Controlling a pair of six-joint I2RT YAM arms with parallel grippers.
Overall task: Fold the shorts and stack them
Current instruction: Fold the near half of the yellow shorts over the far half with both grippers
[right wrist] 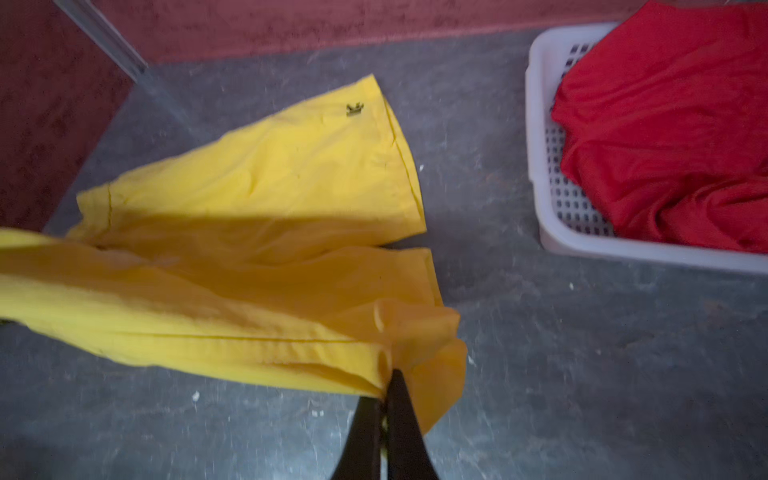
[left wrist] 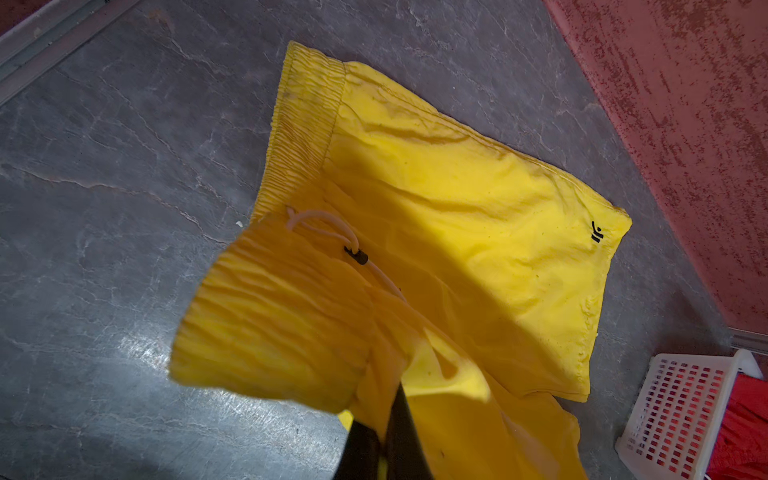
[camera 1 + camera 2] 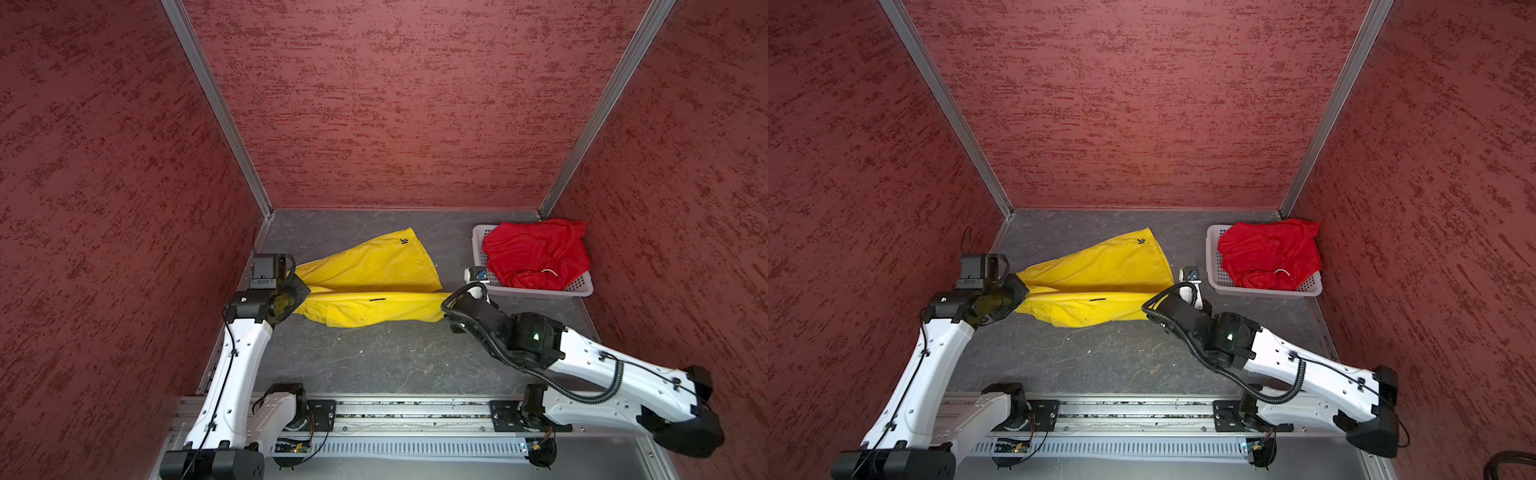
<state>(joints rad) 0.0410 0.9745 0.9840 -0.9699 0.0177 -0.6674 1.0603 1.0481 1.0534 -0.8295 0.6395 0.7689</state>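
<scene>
Fold: yellow shorts point(image 3: 374, 270), far half flat on surface point(image 3: 374, 357), near half raised | left fingers point(image 2: 405, 432) clenched on waistband point(image 2: 270, 307), right fingers point(image 1: 405, 432) clenched on leg hem point(image 1: 428, 332) | red shorts point(image 3: 536, 253) heaped in white basket point(image 3: 540, 293) | risk: thin pinch may slip, edges landing crooked.

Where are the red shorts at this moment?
In both top views the red shorts lie crumpled inside the white basket, at the far right of the table near the back corner, to the right of the yellow shorts.

Yellow shorts point(image 3: 374, 286) half-lifted, spread on table; red shorts point(image 3: 536, 257) crumpled in basket.
</scene>
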